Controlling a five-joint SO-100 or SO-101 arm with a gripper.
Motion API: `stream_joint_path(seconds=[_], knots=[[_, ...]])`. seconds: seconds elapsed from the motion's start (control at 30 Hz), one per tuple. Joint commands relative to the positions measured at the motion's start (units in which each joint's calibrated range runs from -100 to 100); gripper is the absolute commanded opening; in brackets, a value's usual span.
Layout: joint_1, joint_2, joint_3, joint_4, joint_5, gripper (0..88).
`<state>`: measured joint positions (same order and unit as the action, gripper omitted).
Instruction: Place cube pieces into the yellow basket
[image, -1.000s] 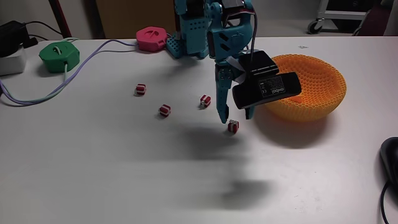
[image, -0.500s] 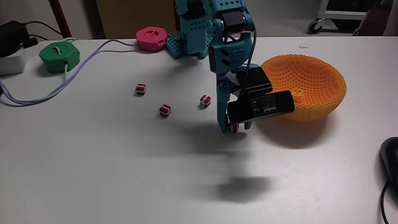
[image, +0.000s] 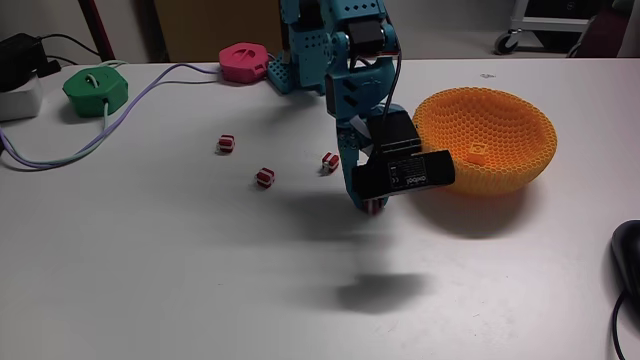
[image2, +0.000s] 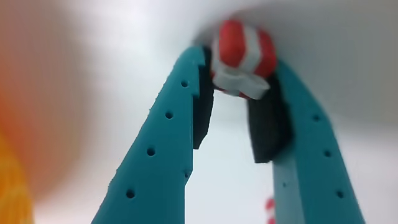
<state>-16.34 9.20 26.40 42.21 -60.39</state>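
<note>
With the gripper (image2: 239, 68) clamped on a red cube (image2: 244, 57) left of the yellow basket (image: 500, 140), lift straight before swinging over its rim.

We see a white table (image: 180, 290). Taking the yellow basket (image: 500, 150) resting on it as our landmark, three red-and-white cube pieces lie to its left in the fixed view: one (image: 328, 160) nearest, one (image: 265, 177) farther, one (image: 226, 144) farther still. Well beyond them sit a pink puck (image: 245, 62), a green puck (image: 96, 90) and a lilac cable (image: 60, 155)
</note>
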Motion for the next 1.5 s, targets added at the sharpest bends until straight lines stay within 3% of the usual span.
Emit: stream_joint_path(seconds=[0.0,0.2,0.3,0.4,0.5,0.7,0.8,0.9,0.93,1.0,1.13,1.33,1.47], knots=[[1.06,-1.91,-0.26,-2.94,1.61,0.0],[3.2,-3.23,-11.91,-2.85,5.13,0.0],[3.02,-5.03,-23.76,5.49,5.76,0.0],[-1.36,-6.36,-33.87,18.09,1.51,0.0],[-10.5,-6.45,-42.15,33.55,-6.11,0.0],[-28.02,-6.36,-42.63,39.72,-20.37,0.0],[-32.02,-6.64,-40.41,41.29,-23.69,1.8],[-32.3,-7.49,-39.84,41.81,-18.46,33.7],[-31.75,-8.35,-39.26,42.24,-16.95,37.9],[-30.72,-10.33,-36.66,42.33,-15.78,40.0],[-23.73,-16.02,-32.42,44.85,-8.64,45.2],[5.16,-26.81,-21.93,43.02,8.55,42.7],[19.98,-31.64,-6.13,31.99,12.8,39.4]])
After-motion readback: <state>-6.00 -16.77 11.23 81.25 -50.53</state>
